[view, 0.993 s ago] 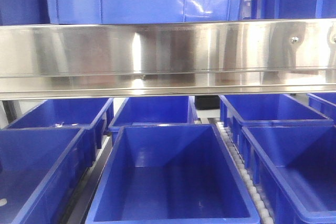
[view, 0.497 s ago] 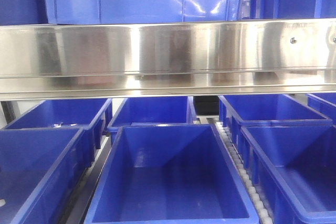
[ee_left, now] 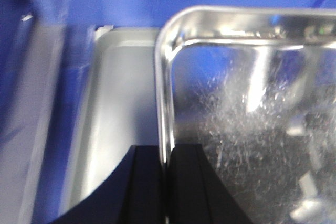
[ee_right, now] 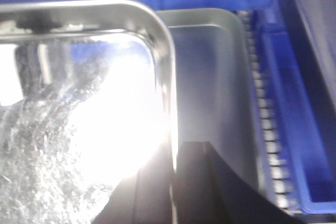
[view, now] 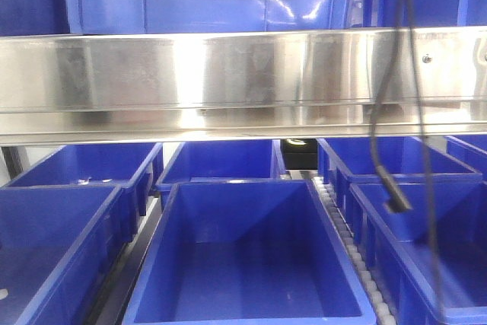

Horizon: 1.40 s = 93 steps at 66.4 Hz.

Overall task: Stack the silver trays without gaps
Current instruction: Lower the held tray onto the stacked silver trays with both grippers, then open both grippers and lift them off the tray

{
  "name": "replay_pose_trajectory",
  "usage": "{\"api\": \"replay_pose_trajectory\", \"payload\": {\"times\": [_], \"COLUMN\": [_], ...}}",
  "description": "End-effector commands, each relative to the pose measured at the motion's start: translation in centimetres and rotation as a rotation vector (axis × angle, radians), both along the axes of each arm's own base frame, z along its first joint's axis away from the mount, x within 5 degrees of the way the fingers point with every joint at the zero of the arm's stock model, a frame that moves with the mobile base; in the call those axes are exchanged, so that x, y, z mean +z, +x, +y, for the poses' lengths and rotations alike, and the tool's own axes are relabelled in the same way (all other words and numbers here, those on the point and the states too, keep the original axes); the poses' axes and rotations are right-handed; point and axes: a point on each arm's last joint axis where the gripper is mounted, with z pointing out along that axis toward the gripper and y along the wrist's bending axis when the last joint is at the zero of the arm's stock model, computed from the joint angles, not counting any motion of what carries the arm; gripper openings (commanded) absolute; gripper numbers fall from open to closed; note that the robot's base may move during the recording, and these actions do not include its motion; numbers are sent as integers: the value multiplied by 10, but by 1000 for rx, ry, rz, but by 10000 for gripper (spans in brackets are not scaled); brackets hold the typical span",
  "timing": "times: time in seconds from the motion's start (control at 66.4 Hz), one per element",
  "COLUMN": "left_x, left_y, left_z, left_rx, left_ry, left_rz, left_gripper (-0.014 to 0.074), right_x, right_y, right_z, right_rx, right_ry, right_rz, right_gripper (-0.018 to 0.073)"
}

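Silver tray (ee_left: 252, 129) shiny, scratched, rounded corner, over 2nd tray (ee_left: 115, 103).

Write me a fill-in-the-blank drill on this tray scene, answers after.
The left gripper and right gripper each clamp the held silver tray by its ____. A second silver tray lies ____ the held one. The bins under the steel rail are coloured ____. A black ____ hangs before the rail.
Missing: rim; below; blue; cable.
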Motion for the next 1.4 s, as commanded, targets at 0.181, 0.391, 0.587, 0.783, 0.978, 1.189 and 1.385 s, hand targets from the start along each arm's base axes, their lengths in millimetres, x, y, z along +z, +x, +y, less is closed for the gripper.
{"api": "replay_pose_trajectory", "payload": {"times": [0.181, 0.391, 0.587, 0.783, 0.978, 1.189, 1.385], "left_x": [-18, -25, -25, -26, -27, -29, -30], "left_y": [18, 21, 21, 21, 24, 29, 30], "left_z": [-24, -25, -25, -24, -13, 8, 15], "left_rx": [-38, -37, -37, -33, 7, 68, 85], "left_ry": [-104, -97, -93, -93, -98, -85, -81], "left_rz": [-5, 12, 11, 17, 32, 66, 76], "left_gripper": [-16, -16, -16, -15, 167, 353, 349], "right_x": [20, 8, 6, 1, -2, -2, -2], "right_y": [22, 28, 29, 31, 33, 33, 34], "right_z": [17, 21, 20, 8, -1, -3, -4], "right_rx": [133, 139, 141, 99, 87, 97, 100], "right_ry": [225, 209, 181, 141, 100, 74, 54], "right_rz": [-269, -250, -251, -194, -166, -168, -177], "right_gripper": [-15, -15, -13, 208, 365, 361, 361]}}
